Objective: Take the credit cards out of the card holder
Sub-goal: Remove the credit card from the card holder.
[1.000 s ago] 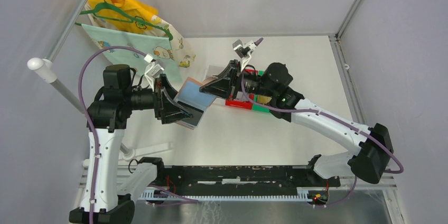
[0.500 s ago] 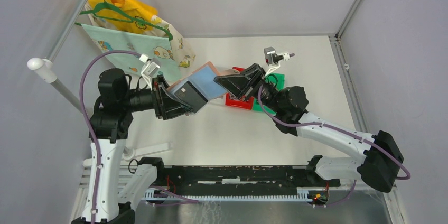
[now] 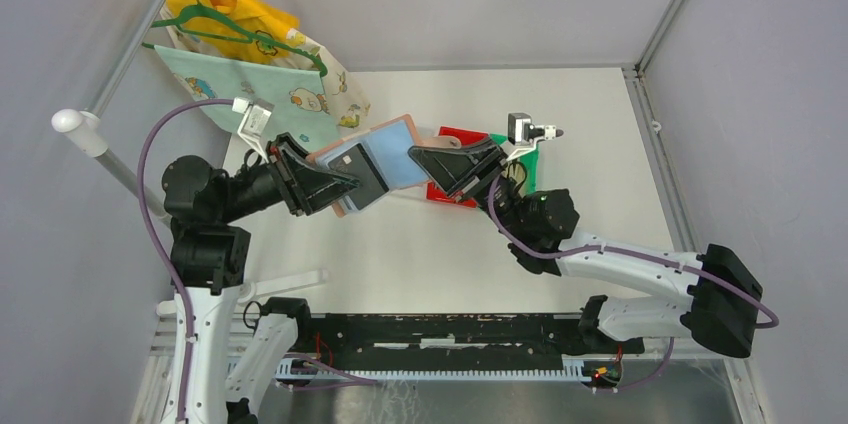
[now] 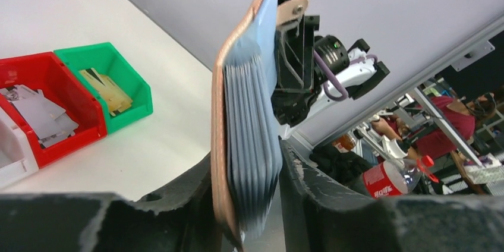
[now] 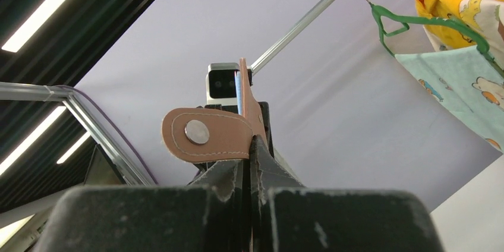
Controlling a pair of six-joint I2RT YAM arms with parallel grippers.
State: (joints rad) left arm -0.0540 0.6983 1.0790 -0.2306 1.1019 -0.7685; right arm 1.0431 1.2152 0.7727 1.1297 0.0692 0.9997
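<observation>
Leather, reddish-brown: right tool [image 5: 249, 151] pressed together on cover edge beside snap tab [image 5: 202, 133]. Left tool [image 4: 246, 169] closing around other end, pads not yet pinching cover and pocket stack. Card holder [image 3: 385, 152] hangs open between them, well above worktop [image 3: 420, 244]. Dark card [image 3: 358, 172] seems to sit in front pocket. Holder likely light, floppy; pockets slick; cards thin, stiff. Grip card by edge clearing pocket mouth, slide straight out.
</observation>
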